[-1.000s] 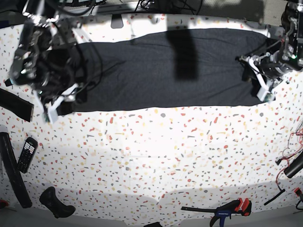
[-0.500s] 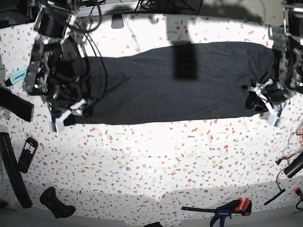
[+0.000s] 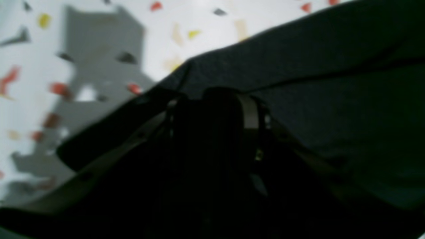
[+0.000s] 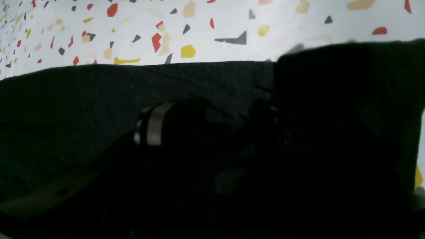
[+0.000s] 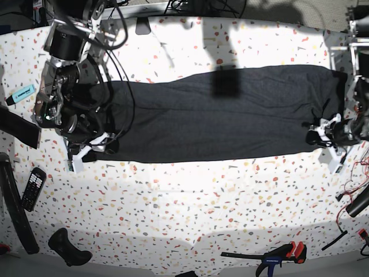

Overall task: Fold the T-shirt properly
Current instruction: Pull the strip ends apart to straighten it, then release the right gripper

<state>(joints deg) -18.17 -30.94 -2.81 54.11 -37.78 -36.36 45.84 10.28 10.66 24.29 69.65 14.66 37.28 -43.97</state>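
The dark charcoal T-shirt (image 5: 225,115) lies as a long folded band across the back half of the speckled table (image 5: 190,196), plain side up. My right gripper (image 5: 92,147) is at the band's left front corner, part open at the cloth. In the right wrist view the gripper (image 4: 212,113) is dark against the shirt (image 4: 66,99). My left gripper (image 5: 323,135) is at the band's right front corner, part open at the cloth. In the left wrist view the gripper's fingers stand apart over the shirt. No print shows.
A narrow black strip (image 5: 17,127) and a teal marker (image 5: 22,93) lie at the left edge. A calculator (image 5: 33,187), a black curved bar (image 5: 14,213) and a black handle (image 5: 68,247) are at front left. A clamp (image 5: 277,257) lies at the front edge, wires (image 5: 357,173) at right.
Both grippers have moved toward the table's front, pulling the shirt with them. The band now lies nearer the front and a little narrower.
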